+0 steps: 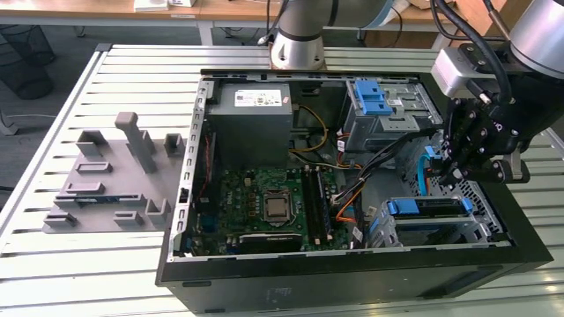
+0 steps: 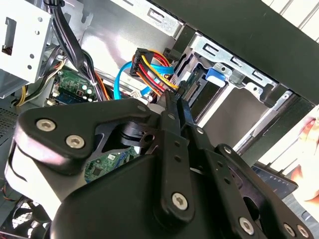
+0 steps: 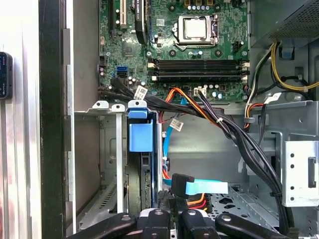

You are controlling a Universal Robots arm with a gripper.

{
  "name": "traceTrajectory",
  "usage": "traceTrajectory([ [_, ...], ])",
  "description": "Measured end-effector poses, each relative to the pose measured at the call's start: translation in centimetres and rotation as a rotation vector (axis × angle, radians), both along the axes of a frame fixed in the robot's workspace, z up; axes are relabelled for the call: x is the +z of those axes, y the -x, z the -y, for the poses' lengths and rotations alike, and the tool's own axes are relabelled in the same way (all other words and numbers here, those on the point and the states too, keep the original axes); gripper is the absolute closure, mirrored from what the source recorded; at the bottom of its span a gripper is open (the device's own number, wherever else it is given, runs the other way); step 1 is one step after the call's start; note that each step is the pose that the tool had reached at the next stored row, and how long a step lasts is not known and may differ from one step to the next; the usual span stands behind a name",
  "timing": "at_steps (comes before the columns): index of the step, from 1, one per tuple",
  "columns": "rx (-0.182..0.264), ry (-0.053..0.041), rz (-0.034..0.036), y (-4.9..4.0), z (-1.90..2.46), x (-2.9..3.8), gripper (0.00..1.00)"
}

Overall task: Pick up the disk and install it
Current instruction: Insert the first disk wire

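The disk (image 1: pixel 428 207) sits in the drive cage at the case's front corner, on the exterior view's right, with its blue carrier frame facing up. In the first wrist view its blue tab (image 3: pixel 139 133) tops the cage slot and the drive's edge (image 3: pixel 145 189) runs down inside. The second wrist view shows the same tab (image 2: pixel 214 74) in the metal cage. My gripper (image 1: pixel 452 174) hangs just above the case beside that cage. Its black fingers (image 2: pixel 175 107) are pressed together with nothing visible between them. Its tips (image 3: pixel 172 218) point at the cable connectors (image 3: pixel 182 182) next to the disk.
The open computer case (image 1: pixel 352 277) lies on a slatted metal table (image 1: pixel 132 72). Inside are a grey power supply (image 1: pixel 253 119), a motherboard (image 1: pixel 273 198), an upper cage with a blue latch (image 1: pixel 374 99) and loose blue, orange and black cables (image 1: pixel 352 198). A grey fixture (image 1: pixel 115 178) stands left of the case.
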State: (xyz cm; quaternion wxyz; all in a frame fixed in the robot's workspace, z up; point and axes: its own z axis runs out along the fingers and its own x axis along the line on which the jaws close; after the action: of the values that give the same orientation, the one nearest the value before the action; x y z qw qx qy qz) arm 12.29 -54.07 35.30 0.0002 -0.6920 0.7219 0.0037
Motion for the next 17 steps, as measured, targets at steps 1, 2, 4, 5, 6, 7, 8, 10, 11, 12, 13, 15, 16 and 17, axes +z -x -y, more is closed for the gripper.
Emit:
traceTrajectory([
  [1, 0.0, 0.0, 0.0, 0.0, 0.0, 0.0, 0.84],
  [2, 0.0, 0.0001, 0.0001, 0.0, 0.0, 0.0, 0.84],
  [4, 0.0, 0.0, 0.0001, 0.0, 0.0, 0.0, 0.84],
  [5, 0.0, 0.0, 0.0001, 0.0, 0.0, 0.0, 0.84],
  [6, 0.0, 0.0, 0.0002, 0.0, 0.0, 0.0, 0.84],
  [7, 0.0, 0.0, 0.0002, 0.0, 0.0, 0.0, 0.84],
  [8, 0.0, 0.0, 0.0003, 0.0, 0.0, 0.0, 0.84],
  [10, 0.0, -0.0001, 0.0003, 0.0, 0.11, -0.02, 0.84],
  [11, 0.0, 0.0001, 0.0003, 0.01, 0.24, -0.02, 0.84],
  [12, 0.0, 0.0, 0.0002, 0.01, 0.38, -0.05, 0.84],
  [13, 0.0, 0.0001, 0.0002, 0.01, 0.49, -0.09, 0.84],
  [15, 0.0, 0.0, 0.0002, 0.01, 0.68, -0.18, 0.84],
  [16, 0.0, 0.0, 0.0002, 0.01, 0.77, -0.22, 0.84],
  [17, 0.0, 0.0, 0.0002, 0.01, 0.88, -0.25, 0.84],
])
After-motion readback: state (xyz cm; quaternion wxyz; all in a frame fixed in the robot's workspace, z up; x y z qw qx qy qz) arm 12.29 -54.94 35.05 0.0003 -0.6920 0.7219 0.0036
